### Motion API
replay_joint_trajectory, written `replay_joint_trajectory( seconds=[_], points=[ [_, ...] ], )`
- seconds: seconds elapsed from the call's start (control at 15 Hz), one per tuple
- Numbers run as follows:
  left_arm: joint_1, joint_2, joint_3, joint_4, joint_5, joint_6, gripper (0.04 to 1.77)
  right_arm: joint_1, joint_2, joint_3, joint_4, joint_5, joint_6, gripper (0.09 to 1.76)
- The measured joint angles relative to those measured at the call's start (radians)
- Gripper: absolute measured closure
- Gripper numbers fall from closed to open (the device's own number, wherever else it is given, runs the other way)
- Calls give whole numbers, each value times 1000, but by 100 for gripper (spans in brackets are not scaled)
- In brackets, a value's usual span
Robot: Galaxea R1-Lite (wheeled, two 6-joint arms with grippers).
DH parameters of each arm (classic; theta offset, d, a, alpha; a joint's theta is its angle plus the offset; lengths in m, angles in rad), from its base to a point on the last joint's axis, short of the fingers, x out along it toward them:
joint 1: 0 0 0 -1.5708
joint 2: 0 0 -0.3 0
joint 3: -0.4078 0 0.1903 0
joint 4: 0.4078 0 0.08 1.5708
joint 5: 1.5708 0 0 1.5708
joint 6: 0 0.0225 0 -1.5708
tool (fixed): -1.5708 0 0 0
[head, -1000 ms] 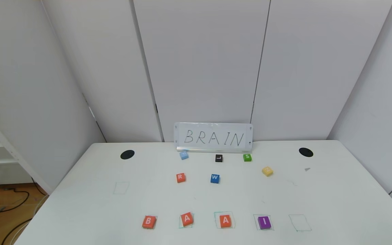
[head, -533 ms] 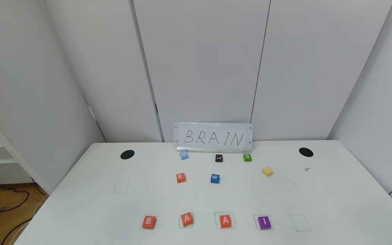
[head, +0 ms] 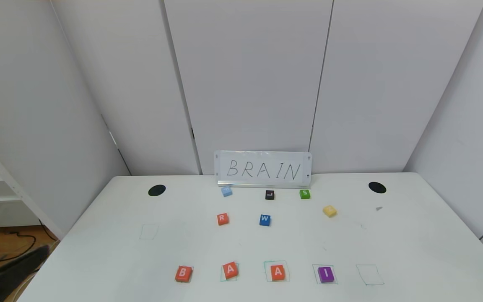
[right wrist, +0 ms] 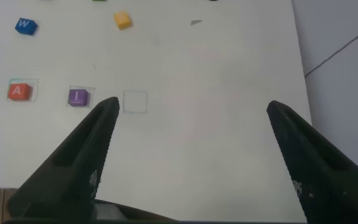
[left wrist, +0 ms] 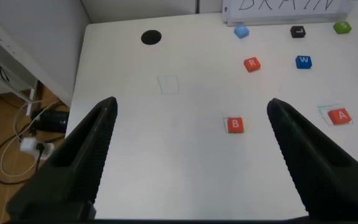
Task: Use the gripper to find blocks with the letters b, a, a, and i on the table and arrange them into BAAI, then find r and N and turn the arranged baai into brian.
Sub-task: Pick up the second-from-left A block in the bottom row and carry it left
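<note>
Matte black left tool [left wrist: 190,155] and right tool [right wrist: 190,155], each with two broad, tapering fingers.

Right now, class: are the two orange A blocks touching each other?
Apart. The head view shows bare table between the left A and the right A.

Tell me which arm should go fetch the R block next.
Left, probably. R lies left of the table's centre, beyond B, and shows in the left wrist view; the open left gripper faces that side. The right gripper overlooks the I end.
</note>
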Motion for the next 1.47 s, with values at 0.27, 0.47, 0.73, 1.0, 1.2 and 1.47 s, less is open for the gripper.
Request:
replay_joint_trajectory(
  seconds=[0.27, 0.47, 0.73, 1.0, 1.2, 1.47],
  points=[
    [0, 169, -69, 9, 1, -6, 9, 10, 212, -93, 0, 27, -3, 14],
    [2, 277, -115, 12, 1, -10, 9, 13, 356, -182, 28, 38, -18, 14],
    [2, 414, -179, 77, -2, -18, 9, 18, 487, -261, 57, 38, -47, 14],
    [-5, 513, -233, 107, 0, -31, 9, 30, 564, -315, 54, 37, -73, 14],
    [-22, 550, -271, 172, 6, -33, 9, 41, 587, -333, 54, 37, -88, 14],
    [-87, 580, -389, 364, 9, -188, 9, 67, 590, -337, 54, 37, -90, 14]
  ],
)
